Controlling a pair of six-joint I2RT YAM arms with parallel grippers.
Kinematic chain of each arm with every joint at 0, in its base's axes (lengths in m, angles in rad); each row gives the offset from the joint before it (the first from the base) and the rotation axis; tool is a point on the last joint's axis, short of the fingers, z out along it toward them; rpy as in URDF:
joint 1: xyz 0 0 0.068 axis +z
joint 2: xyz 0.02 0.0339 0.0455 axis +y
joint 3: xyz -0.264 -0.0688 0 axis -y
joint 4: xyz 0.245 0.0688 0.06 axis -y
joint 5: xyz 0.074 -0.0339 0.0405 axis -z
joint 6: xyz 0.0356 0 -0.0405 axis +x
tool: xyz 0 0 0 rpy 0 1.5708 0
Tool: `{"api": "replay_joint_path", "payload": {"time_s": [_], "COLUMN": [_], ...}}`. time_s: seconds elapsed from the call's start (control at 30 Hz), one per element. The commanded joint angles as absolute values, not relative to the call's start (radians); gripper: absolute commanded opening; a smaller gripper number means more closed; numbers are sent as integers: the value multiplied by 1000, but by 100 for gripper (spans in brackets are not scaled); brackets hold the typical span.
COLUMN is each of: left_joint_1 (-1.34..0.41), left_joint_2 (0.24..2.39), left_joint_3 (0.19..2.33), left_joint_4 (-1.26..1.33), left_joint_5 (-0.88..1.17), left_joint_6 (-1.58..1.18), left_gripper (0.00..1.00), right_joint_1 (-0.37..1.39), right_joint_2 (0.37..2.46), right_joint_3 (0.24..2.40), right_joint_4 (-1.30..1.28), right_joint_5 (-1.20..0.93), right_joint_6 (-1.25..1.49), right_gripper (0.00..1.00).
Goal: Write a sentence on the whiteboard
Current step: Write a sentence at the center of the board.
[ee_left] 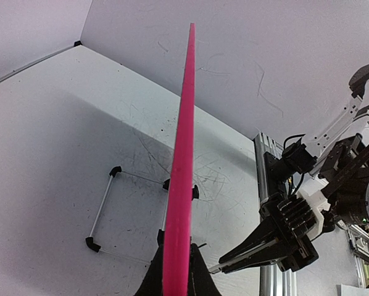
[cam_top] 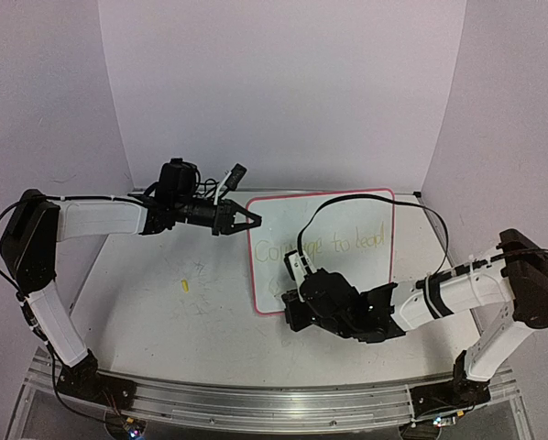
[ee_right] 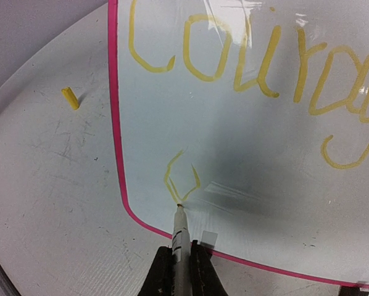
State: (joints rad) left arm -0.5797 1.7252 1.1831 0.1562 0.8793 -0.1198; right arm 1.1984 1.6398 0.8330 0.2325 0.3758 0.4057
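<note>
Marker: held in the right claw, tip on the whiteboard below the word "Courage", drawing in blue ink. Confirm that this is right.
One thing is wrong: the ink is pale yellow, not blue. The right wrist view shows the marker held in the right claw, its tip on the whiteboard below the word "Courage". That word and the stroke at the tip are yellow.

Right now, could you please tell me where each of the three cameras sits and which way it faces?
Top external: above and behind the bases, looking down across the table; both arms show, the left gripper at the whiteboard corner.
Left wrist: looks along its own fingers, clamped on the board's pink rim seen edge-on; the right arm shows beyond.
Right wrist: looks down the marker held by the right gripper at the sentence.
Shared: top and right wrist views both show the sentence and a yellow piece on the table.
</note>
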Motion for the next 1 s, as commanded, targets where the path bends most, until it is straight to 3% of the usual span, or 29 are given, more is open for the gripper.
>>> {"api": "replay_joint_path", "payload": {"time_s": [0.0,0.97], "left_joint_1": [-578,-578], "left_joint_2": [1685,1677], "left_joint_3": [1175,1175], "left_joint_4": [138,138], "left_joint_5": [784,784], "left_joint_6": [-55,-53], "left_gripper": [0,0], "right_joint_1": [1191,1172], "right_joint_2": [1614,1619], "right_joint_3": [864,942], "right_joint_4": [221,231], "right_joint_5": [476,487], "right_joint_6": [409,334], "right_gripper": [0,0]}}
